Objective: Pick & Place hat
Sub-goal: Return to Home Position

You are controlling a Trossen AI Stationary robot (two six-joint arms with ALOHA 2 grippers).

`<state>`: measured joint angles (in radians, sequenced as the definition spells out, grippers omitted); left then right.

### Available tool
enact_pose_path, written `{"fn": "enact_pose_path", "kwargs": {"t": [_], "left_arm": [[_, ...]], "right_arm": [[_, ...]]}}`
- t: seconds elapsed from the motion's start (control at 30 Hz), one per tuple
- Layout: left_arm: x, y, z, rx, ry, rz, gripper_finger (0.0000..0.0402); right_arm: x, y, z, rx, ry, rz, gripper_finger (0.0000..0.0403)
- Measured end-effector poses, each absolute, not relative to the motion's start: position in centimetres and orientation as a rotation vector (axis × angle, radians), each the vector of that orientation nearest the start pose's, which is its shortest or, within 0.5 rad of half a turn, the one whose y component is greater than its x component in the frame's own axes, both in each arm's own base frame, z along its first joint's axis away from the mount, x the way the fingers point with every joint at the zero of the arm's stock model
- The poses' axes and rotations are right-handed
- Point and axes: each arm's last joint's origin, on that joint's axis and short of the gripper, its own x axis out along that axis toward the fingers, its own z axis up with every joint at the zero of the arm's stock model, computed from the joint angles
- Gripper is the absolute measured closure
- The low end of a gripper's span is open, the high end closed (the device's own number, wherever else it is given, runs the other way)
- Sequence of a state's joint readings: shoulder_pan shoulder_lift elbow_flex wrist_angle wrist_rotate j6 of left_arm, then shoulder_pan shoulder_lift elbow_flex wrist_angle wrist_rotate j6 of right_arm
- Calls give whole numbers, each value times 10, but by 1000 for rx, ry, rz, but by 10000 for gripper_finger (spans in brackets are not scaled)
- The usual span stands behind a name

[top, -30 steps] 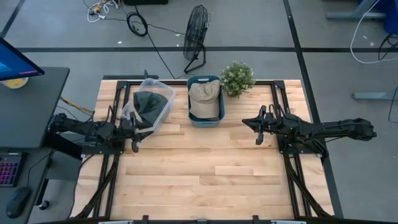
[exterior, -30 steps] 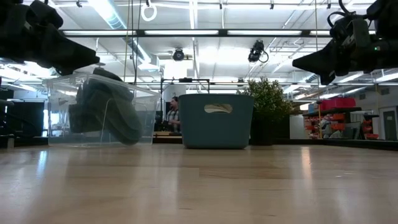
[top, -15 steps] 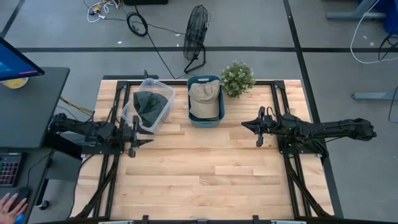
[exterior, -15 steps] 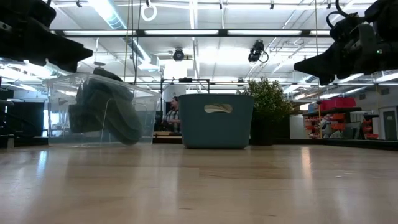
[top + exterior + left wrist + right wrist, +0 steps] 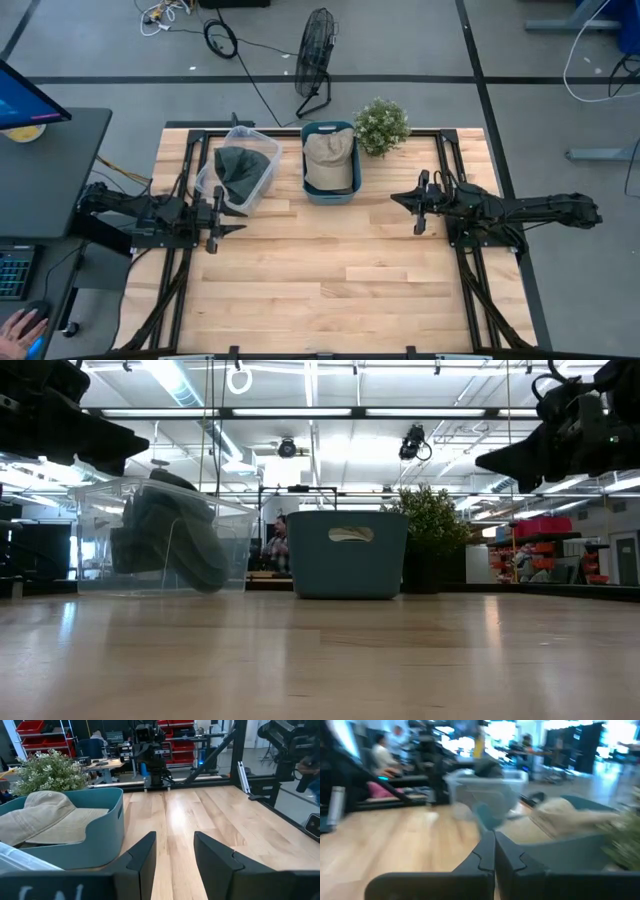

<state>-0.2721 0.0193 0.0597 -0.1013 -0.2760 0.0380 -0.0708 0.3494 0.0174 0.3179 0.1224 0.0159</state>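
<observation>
A tan hat (image 5: 329, 158) lies in a teal bin (image 5: 311, 190) at the table's far middle; it also shows in the left wrist view (image 5: 47, 817). A dark green hat (image 5: 240, 166) lies in a clear plastic bin (image 5: 209, 180) to the left of the teal bin. My left gripper (image 5: 216, 222) hovers open and empty near the clear bin's near side, above the table (image 5: 135, 445). My right gripper (image 5: 417, 205) hovers shut and empty to the right of the teal bin (image 5: 487, 460).
A potted plant (image 5: 381, 125) stands at the far edge, right of the teal bin. Bare wood (image 5: 330, 280) fills the table's near half. A person sits in the room behind (image 5: 279, 540). A hand (image 5: 15, 328) rests at the desk left of the table.
My left gripper has drawn back a little from the clear bin toward the table's near edge. My right gripper has hardly moved. Both hats stay where they were.
</observation>
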Motion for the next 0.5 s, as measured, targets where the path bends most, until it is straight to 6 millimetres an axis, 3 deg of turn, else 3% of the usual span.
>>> {"fn": "enact_pose_path", "kwargs": {"t": [0.17, 0.5], "left_arm": [[93, -18, 172, 54, 58, 3, 266], [93, -18, 173, 54, 58, 3, 266]], "right_arm": [[112, -14, 161, 44, 96, -291, 401], [106, -11, 158, -17, 129, -182, 401]]}}
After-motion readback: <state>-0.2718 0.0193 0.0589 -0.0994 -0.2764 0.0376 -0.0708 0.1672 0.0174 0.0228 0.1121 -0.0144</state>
